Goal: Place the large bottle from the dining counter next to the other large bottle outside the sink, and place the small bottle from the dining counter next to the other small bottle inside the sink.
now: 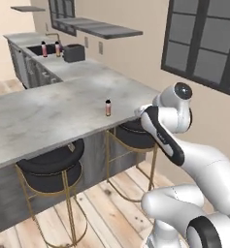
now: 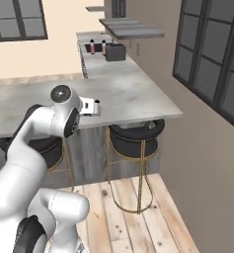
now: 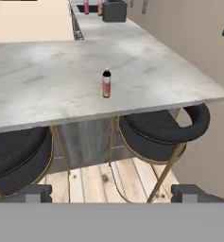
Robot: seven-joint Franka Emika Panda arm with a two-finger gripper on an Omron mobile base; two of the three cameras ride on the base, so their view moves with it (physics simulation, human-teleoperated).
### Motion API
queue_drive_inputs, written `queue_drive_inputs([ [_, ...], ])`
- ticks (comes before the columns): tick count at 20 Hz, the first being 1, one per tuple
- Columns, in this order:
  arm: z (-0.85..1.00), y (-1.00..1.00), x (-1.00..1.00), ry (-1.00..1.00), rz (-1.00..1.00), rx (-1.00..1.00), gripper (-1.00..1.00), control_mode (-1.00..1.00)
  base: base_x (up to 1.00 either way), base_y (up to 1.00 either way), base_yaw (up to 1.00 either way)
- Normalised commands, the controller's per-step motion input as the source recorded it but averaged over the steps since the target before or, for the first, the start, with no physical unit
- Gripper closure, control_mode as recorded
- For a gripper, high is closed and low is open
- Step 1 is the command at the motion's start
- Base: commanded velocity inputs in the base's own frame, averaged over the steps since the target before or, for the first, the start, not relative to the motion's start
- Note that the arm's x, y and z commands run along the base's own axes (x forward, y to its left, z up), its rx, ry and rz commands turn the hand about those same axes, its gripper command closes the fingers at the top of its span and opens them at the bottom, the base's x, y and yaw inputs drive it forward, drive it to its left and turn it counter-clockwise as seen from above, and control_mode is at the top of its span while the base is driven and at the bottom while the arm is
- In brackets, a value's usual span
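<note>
One slim pink-and-orange bottle [image 1: 107, 107] with a black cap stands upright on the grey dining counter [image 1: 43, 116], near its front edge; whether it is the large or the small one I cannot tell. In the hand view this bottle [image 3: 106, 83] is straight ahead and well beyond my gripper [image 3: 114, 194], whose fingertips [image 3: 35, 193] stand wide apart with nothing between them. My gripper [image 2: 95, 107] hovers well short of the counter's front edge. Far back, a pink bottle [image 1: 44, 48] and an orange bottle [image 1: 57, 48] stand by the sink [image 1: 35, 49].
A dark toaster-like box [image 1: 73, 52] sits on the back counter right of the sink. Two black stools with gold legs [image 1: 51, 167] [image 1: 133, 133] are tucked under the dining counter. A shelf [image 1: 104, 30] hangs on the wall, beside dark-framed windows [image 1: 204, 43].
</note>
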Motion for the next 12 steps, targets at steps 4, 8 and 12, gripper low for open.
queue_drive_inputs([
  [4,0.0,0.0,0.0,0.0,0.0,0.0,-1.0,1.0,0.13,-0.21,0.41],
  [8,0.0,0.0,0.0,0.0,0.0,0.0,-1.0,1.0,0.13,-0.14,0.36],
  [12,0.0,0.0,0.0,0.0,0.0,0.0,-1.0,1.0,0.04,-0.08,0.26],
])
